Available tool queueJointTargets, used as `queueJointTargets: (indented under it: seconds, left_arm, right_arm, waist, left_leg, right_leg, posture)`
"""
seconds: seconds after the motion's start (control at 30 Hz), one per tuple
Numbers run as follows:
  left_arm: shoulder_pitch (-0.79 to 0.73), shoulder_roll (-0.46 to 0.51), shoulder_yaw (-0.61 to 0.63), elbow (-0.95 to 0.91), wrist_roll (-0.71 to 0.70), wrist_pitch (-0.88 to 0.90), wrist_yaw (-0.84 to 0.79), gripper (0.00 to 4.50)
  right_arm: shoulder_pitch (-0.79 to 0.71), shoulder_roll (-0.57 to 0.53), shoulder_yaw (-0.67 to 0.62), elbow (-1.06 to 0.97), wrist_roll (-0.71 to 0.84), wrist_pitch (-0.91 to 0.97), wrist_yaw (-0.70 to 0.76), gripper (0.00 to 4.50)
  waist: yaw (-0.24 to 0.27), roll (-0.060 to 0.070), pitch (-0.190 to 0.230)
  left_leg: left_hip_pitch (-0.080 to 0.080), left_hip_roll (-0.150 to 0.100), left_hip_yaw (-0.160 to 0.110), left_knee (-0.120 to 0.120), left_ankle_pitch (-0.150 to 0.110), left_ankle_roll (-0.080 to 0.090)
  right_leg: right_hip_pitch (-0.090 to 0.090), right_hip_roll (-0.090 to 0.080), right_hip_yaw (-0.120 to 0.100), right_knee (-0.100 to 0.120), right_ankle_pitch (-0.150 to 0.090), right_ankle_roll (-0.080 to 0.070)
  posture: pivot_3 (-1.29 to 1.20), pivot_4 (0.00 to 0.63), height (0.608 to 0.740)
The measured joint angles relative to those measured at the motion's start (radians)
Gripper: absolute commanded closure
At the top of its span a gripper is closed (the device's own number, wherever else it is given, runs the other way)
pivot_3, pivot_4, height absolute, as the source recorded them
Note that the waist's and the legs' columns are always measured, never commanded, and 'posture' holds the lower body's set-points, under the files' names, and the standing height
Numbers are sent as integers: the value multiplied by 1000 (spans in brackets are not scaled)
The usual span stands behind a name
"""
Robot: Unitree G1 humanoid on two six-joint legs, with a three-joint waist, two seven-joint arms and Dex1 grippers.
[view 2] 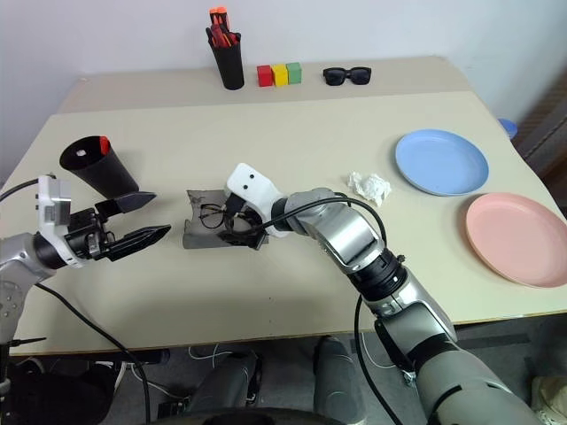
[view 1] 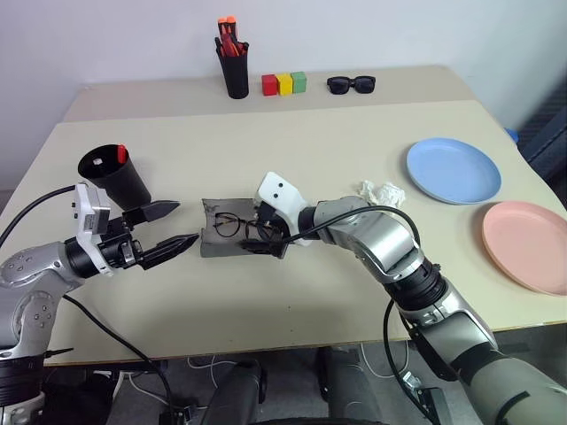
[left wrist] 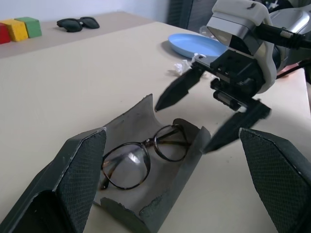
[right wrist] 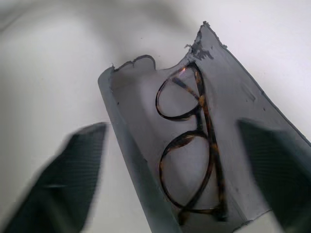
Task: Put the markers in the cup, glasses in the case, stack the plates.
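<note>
Both grippers hang spread and empty: the left gripper [view 1: 168, 227] just left of the open grey case [view 1: 213, 239], the right gripper [left wrist: 211, 116] at its right end. Inside lie the glasses [view 1: 232, 225], long axis left-right along the case, mid-table.

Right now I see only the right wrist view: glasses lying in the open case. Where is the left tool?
Observer: The left tool is open and level, just left of the case, not touching it.
Operator: Are the plates stacked?
Observer: No. The blue plate and the pink plate lie side by side, apart, at the right of the table.
Operator: And the cup?
Observer: The cup is behind the left tool, with a red cap showing at its rim.
</note>
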Motion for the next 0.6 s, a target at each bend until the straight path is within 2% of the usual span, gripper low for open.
queueJointTargets:
  seconds: [0.1, 0.3, 0.4, 0.5, 0.6]
  left_arm:
    - [-45, -18, -19, 3, 23, -18, 25, 0]
    - [-226, -78, -71, 68, 88, -31, 142, 0]
    - [-315, -124, -133, 135, 160, -24, 232, 878]
    - [-421, -178, -193, 237, 239, -24, 321, 2309]
    - [-549, -221, -222, 350, 298, -23, 388, 3938]
  right_arm:
    - [1, 14, -51, 0, 12, -2, -1, 17]
    - [52, 49, -316, -50, 148, -8, -21, 17]
    - [81, 26, -398, -66, 190, -8, -21, 0]
    - [130, -20, -437, -93, 208, -18, -11, 0]
    - [157, -46, -435, -105, 214, -24, -10, 0]
  waist:
    - [3, 0, 0]
    - [7, -1, 0]
    - [7, -1, 0]
    - [7, -1, 0]
    - [2, -1, 0]
  left_leg:
    - [0, 0, 0, 0, 0, -1]
    - [0, -1, -1, 0, 1, -2]
    - [0, -1, 0, -1, 1, -2]
    - [0, -1, 0, -1, 1, -2]
    - [0, -1, 0, -1, 2, -3]
  right_leg:
    - [0, 0, 0, 0, 1, -1]
    - [0, 0, 0, -1, 2, -2]
    - [0, 1, 0, -1, 2, -2]
    - [0, 1, 0, -2, 2, -2]
    - [0, 2, 0, -2, 2, -2]
  posture:
    - [0, 150, 740]
    - [0, 150, 740]
    - [0, 150, 740]
    - [0, 150, 740]
    - [0, 150, 740]
